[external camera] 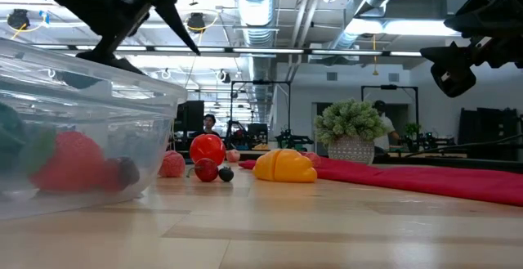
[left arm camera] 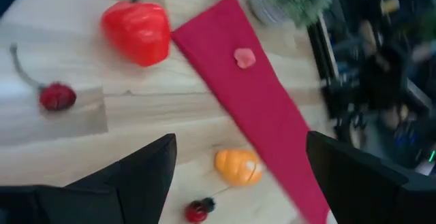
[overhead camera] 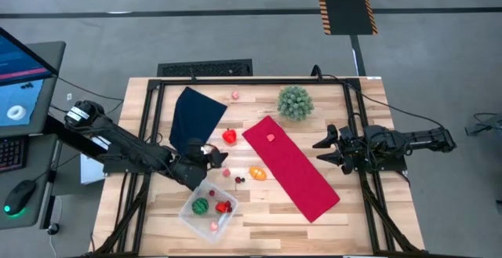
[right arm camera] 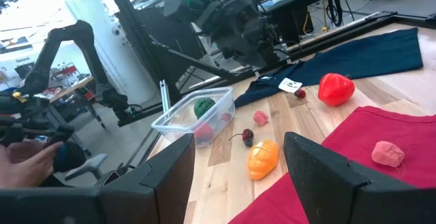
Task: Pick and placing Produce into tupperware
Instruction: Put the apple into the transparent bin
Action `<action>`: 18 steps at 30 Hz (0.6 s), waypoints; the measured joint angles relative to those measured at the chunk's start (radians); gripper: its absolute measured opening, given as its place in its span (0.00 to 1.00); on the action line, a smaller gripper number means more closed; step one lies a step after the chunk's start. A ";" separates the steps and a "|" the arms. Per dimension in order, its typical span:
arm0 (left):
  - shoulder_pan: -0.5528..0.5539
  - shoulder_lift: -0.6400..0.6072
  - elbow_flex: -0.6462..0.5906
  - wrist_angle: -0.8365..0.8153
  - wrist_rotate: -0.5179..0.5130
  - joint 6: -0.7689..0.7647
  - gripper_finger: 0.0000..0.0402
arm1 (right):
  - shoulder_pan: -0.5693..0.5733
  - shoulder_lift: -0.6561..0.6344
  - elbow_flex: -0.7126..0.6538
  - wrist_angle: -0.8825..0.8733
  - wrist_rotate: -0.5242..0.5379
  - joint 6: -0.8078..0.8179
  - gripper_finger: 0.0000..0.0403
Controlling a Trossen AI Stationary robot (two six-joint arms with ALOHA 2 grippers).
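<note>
The clear tupperware [overhead camera: 190, 213] stands near the table's front edge. In it lie a green piece [overhead camera: 201, 205], a red one [overhead camera: 223, 206] and a small pink one [overhead camera: 213, 226]. Loose produce rests on the wood: a red pepper [overhead camera: 229, 136], an orange piece [overhead camera: 257, 173], dark cherries [overhead camera: 239, 179] and a pink piece [overhead camera: 234, 96]. Another pink piece [overhead camera: 271, 138] lies on the red cloth [overhead camera: 302, 176]. My left gripper [overhead camera: 219, 158] hovers open above the table just beyond the tupperware, and holds nothing [left arm camera: 238, 183]. My right gripper [overhead camera: 325, 150] waits open at the right side.
A spiky green plant ball [overhead camera: 296, 103] stands at the back. A dark blue cloth [overhead camera: 192, 117] lies at the back left, under the left arm's wrist. Black frame rails [overhead camera: 354, 109] run along the table's sides. Bare wood lies along the front edge, right of the tupperware.
</note>
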State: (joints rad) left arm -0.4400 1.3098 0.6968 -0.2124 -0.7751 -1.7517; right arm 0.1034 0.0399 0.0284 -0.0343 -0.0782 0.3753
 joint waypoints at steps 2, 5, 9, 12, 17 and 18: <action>0.020 0.000 0.000 0.000 0.006 -0.048 0.79 | 0.000 0.000 0.000 0.000 0.000 0.000 0.62; 0.053 0.000 0.000 0.002 0.015 -0.066 0.79 | 0.000 0.000 0.000 0.000 0.000 0.000 0.62; 0.100 0.000 0.000 0.015 0.024 -0.020 0.79 | 0.000 0.000 0.000 0.000 0.000 0.000 0.62; 0.131 0.000 0.000 -0.014 0.061 -0.021 0.79 | 0.000 0.000 0.000 0.000 0.000 0.000 0.62; 0.140 0.001 0.000 -0.075 0.096 -0.085 0.79 | 0.000 0.000 0.000 0.000 0.000 0.000 0.62; 0.133 0.001 0.000 -0.096 0.109 -0.098 0.79 | 0.000 0.000 0.000 0.000 0.000 0.000 0.62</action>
State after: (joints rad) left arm -0.3072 1.3106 0.6968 -0.3080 -0.6656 -1.8501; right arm 0.1032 0.0399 0.0284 -0.0342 -0.0780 0.3752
